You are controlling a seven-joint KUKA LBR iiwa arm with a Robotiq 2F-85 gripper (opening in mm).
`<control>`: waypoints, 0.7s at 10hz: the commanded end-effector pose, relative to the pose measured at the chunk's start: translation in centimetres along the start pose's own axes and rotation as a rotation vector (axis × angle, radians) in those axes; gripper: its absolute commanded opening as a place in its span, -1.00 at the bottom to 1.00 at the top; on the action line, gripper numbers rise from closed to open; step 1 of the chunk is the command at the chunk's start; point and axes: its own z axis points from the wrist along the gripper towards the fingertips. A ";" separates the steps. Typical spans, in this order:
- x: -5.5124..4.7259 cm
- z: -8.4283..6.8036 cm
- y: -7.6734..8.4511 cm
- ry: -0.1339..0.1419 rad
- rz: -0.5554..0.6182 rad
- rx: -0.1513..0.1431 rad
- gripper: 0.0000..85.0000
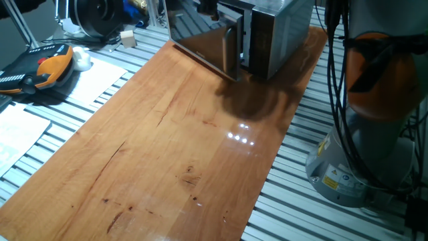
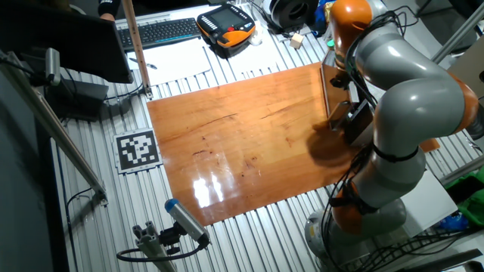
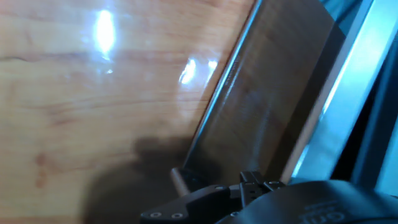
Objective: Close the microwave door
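Tabletop (image 1: pixel 167 154): glossy wood board, glare spots.
Bench (image 2: pixel 249 234): ribbed aluminium slats.
Clutter: keyboard (image 2: pixel 162 32), papers (image 1: pixel 20 134), marker tag (image 2: pixel 138 149).

Your arm (image 2: pixel 408 113) folds over at 3 o'clock, elbow bent; your gripper (image 3: pixel 249 199) barely shows, finger spread unreadable.

The robot arm (image 2: pixel 408 98) is big and round — smooth grey shells with bright orange rings at the joints. Black cables (image 1: pixel 341 87) hang down its side. Its grey base (image 1: pixel 348 175) has a small yellow sticker — too small to read.
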 end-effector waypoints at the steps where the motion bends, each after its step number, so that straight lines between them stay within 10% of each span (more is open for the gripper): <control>1: 0.1 0.1 -0.2 0.000 -0.001 -0.001 -1.00; 7: 0.8 0.2 -1.7 0.025 -0.030 0.048 -1.00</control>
